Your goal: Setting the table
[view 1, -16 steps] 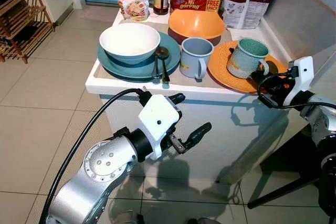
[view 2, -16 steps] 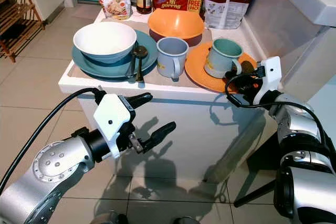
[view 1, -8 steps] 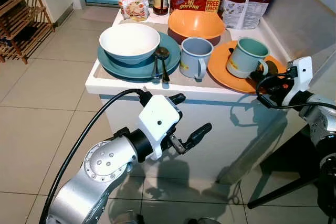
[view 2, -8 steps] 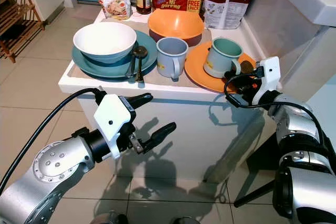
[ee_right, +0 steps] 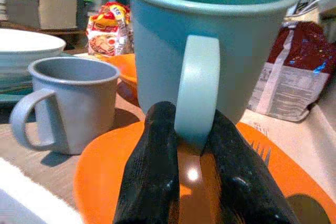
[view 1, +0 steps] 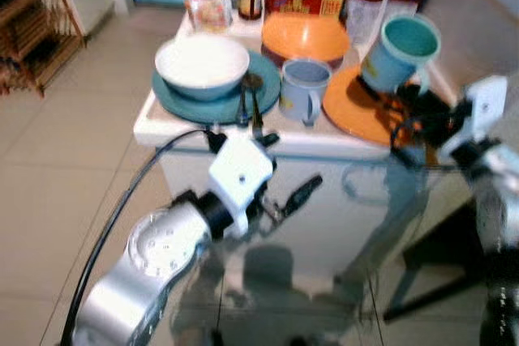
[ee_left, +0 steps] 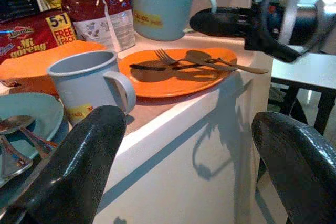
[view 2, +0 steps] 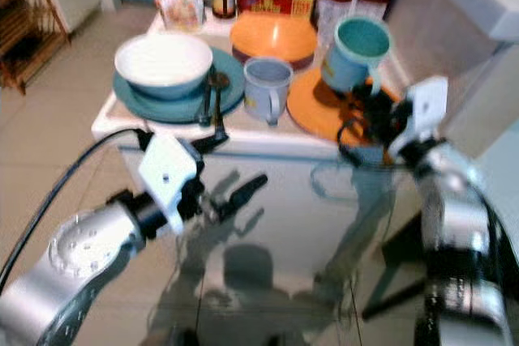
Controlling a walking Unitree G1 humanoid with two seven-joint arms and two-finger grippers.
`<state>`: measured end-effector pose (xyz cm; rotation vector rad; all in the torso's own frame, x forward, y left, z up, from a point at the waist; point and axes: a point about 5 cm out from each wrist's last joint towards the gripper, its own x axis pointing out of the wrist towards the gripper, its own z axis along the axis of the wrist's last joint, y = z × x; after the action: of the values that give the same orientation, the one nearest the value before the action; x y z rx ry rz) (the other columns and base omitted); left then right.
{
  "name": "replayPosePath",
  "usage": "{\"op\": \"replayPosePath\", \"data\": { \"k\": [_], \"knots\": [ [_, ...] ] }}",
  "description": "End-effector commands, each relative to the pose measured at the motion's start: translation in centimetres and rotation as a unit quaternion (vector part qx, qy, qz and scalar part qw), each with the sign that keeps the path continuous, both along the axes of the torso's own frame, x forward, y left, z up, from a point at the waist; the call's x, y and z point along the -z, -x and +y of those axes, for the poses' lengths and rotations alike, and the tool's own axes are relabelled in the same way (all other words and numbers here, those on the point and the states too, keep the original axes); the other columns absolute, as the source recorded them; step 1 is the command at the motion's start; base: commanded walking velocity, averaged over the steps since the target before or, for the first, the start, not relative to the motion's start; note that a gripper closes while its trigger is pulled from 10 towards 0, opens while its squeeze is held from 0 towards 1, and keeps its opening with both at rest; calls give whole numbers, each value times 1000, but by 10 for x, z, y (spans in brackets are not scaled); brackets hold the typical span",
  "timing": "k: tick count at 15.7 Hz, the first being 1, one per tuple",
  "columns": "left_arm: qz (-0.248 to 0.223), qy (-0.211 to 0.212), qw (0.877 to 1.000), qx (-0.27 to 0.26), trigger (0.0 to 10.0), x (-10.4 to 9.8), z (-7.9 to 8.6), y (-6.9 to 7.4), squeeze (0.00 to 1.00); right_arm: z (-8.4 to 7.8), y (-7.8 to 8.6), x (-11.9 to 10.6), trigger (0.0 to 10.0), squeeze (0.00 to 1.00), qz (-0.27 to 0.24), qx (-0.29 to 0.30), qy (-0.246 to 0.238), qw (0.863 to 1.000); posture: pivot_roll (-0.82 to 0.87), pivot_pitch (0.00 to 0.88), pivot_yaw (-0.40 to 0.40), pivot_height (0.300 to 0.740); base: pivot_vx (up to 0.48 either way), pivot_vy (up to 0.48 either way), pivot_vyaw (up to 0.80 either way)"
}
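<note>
While your right gripper (ee_right: 186, 145) pinches the teal mug (view 1: 401, 50) by its handle above the orange plate (view 1: 361, 107), your left gripper (view 1: 284, 176) hangs open at seven o'clock in front of the counter.

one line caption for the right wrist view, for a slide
Right gripper pinches the teal mug by its handle, lifted above the orange plate.

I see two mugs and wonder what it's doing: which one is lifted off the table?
The teal mug, pinched by its handle in the right pincer above the orange plate. The grey-blue mug stands on the table.
</note>
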<state>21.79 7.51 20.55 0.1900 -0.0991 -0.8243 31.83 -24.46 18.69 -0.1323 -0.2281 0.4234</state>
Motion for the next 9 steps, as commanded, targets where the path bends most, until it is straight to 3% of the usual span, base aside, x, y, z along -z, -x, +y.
{"op": "replayPosePath", "data": {
  "k": [1, 5, 6, 7, 8, 9],
  "knots": [
    [-8, 3, 1000, -4, 10000, -3, 0, 0, 0, 1, 9, -12, 0, 0, -27, 25, 24, 999, -10, 123, -28, 740, 0, 0, 0],
    [-15, 6, 1000, -27, 10000, -5, 3, -2, 0, 12, 33, -23, 0, 0, -62, 85, 27, 994, -12, 155, -32, 740, 0, 0, 0],
    [-22, 6, 998, -54, 10000, -7, 8, -6, 0, 32, 44, -34, 745, 0, -79, 78, 6, 994, -12, 162, -31, 740, 0, 0, 0],
    [-26, 7, 998, -65, 10000, -8, 11, -8, 0, 41, 49, -39, 4078, 0, -85, 75, -7, 993, -11, 164, -30, 740, 0, 0, 0],
    [-35, 18, 996, -83, 10000, -12, 14, -10, 0, 61, 59, -46, 10000, 0, -91, 61, -31, 994, -10, 173, -32, 740, 0, 0, 0],
    [-42, 35, 994, -96, 10000, -18, 17, -12, 0, 88, 72, -52, 10000, 0, -96, 29, -55, 993, -10, 178, -33, 740, 0, 0, 0]
  ]
}}
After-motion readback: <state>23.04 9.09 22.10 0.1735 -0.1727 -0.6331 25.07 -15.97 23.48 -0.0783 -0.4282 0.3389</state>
